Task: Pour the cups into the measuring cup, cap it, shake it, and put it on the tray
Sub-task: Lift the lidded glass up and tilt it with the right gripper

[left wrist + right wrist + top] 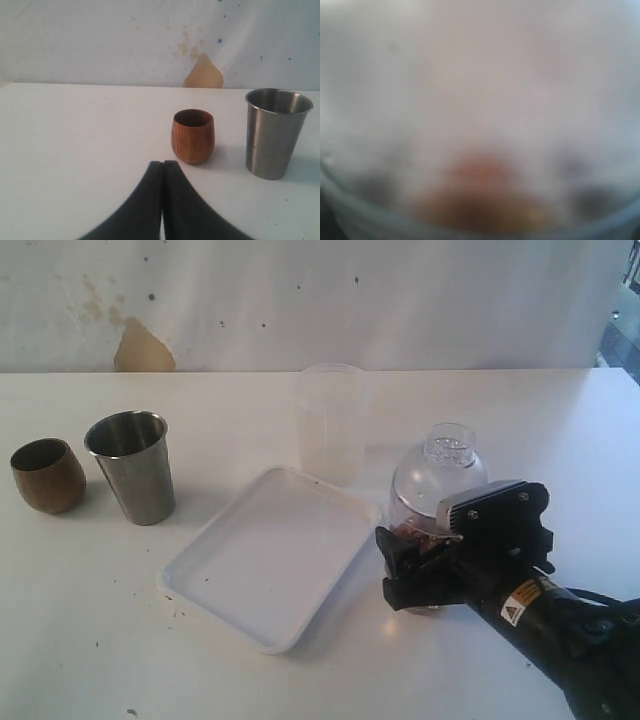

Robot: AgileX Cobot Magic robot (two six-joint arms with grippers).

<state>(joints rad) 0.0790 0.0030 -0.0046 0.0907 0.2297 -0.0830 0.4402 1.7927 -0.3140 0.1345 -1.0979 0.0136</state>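
Closest to me in the exterior view is the right gripper [405,568], reaching in just off the tray's [215,585] right-hand edge. Its black fingers sit on either side of the measuring cup [412,527], low on its body. I cannot tell from here whether they are pinching the cup or only flanking it. The cup stands upright on the white table [80,620], just beside the tray's right edge and not on it. Something brownish shows through its wall. The clear domed cap [440,480] sits on its rim, narrow neck up. A frosted container [328,420] stands at the tray's far corner. The steel tumbler [132,465] is off to the tray's left, and the wooden cup [47,475] lies farther from the tray on that same side. Both are upright.

From the left wrist camera, the left gripper [163,162] shows its two dark fingers pressed flat together with nothing between them. Beyond the tips stand the wooden cup [193,136] and the steel tumbler [276,132], side by side but apart, in front of a pale wall [100,45] with a tan patch.

The right wrist camera gives only a blur. A pale, cloudy surface fills the picture, with a reddish-brown smear in it. The fingers cannot be made out there.
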